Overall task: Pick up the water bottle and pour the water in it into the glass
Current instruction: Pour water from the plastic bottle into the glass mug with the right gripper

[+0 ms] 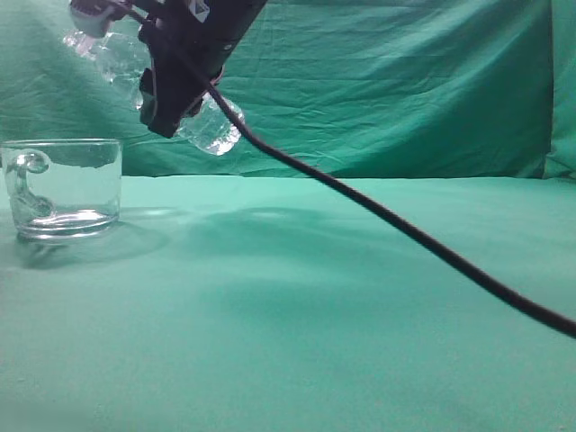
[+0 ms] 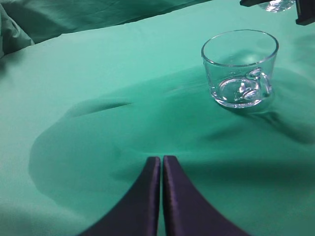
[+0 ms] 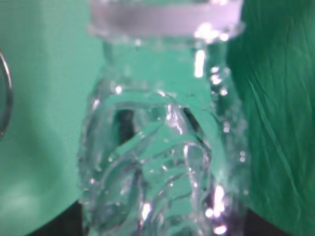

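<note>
The water bottle [image 1: 211, 126] is tilted high at the top left, its neck up-left above the glass and its base lower right. My right gripper [image 1: 175, 85] is shut on its body. In the right wrist view the bottle [image 3: 157, 147] fills the frame and hides the jaws; droplets cling inside it, and I cannot make out a water level. The glass [image 1: 63, 184] stands upright on the green cloth at the far left, handle to the left. It also shows in the left wrist view [image 2: 239, 69], where it looks nearly empty. My left gripper [image 2: 161, 160] is shut and empty above the cloth, well short of the glass.
A green cloth [image 1: 315, 297] covers the table and hangs as a backdrop [image 1: 405, 81]. A black cable [image 1: 405, 229] runs from the right arm down across the middle to the right edge. The glass rim [image 3: 5, 93] shows at the left edge of the right wrist view.
</note>
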`<state>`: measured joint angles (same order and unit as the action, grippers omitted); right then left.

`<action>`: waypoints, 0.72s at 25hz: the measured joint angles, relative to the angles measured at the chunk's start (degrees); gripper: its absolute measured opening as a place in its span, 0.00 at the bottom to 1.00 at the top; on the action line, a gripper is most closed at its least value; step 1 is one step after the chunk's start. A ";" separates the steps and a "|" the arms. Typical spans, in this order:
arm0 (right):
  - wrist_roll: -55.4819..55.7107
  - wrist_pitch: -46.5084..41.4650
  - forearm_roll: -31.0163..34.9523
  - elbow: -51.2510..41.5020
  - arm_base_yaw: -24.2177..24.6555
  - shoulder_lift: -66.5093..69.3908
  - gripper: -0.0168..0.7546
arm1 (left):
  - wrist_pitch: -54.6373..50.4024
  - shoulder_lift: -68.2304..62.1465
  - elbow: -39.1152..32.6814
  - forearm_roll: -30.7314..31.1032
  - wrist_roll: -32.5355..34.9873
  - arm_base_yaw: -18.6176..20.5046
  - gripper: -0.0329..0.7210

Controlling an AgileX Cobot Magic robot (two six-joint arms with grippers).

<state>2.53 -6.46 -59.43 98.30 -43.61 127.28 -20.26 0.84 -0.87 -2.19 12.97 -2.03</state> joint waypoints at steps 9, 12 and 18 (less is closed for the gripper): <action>-0.14 0.96 -18.22 0.00 0.00 0.22 0.43 | 0.00 0.00 0.00 0.00 0.00 0.00 0.04; -0.35 1.42 -21.30 0.00 0.00 0.22 0.43 | 0.00 0.00 0.00 0.00 0.00 0.00 0.04; -0.35 1.54 -24.12 0.00 0.00 0.22 0.43 | 0.00 0.00 0.00 0.00 0.00 0.00 0.04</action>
<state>2.18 -4.92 -83.56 98.30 -43.61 127.50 -20.26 0.84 -0.87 -2.19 12.97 -2.03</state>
